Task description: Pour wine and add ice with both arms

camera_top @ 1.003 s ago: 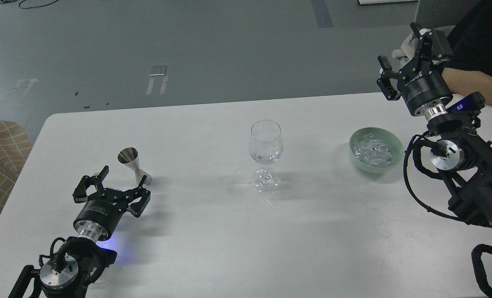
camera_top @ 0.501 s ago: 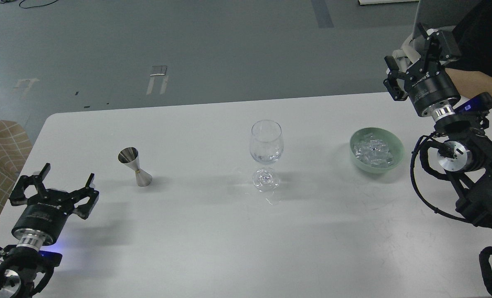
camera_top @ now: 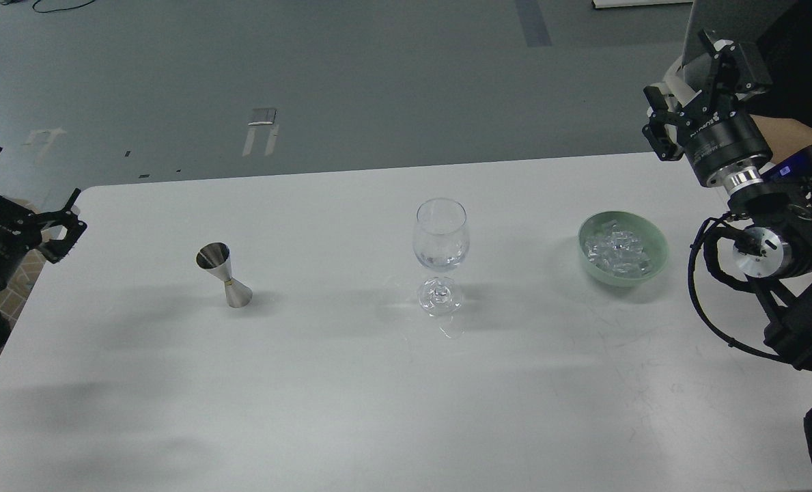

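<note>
On the desk [camera_top: 351, 410] the glass [camera_top: 440, 236] holds a trace of wine, ice [camera_top: 616, 247] sits in the bowl [camera_top: 657, 263], and both end effectors, left [camera_top: 26, 193] and right [camera_top: 689, 85], hang wide and empty, so I'd judge a grasp of the jigger [camera_top: 222, 275] or ice comes next.

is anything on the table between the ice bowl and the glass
Nothing visible. The table is bare between the green bowl holding the ice and the glass. The jigger stands on the glass's far side, left of it. Both grippers, right and left, are off at the table's edges.
</note>
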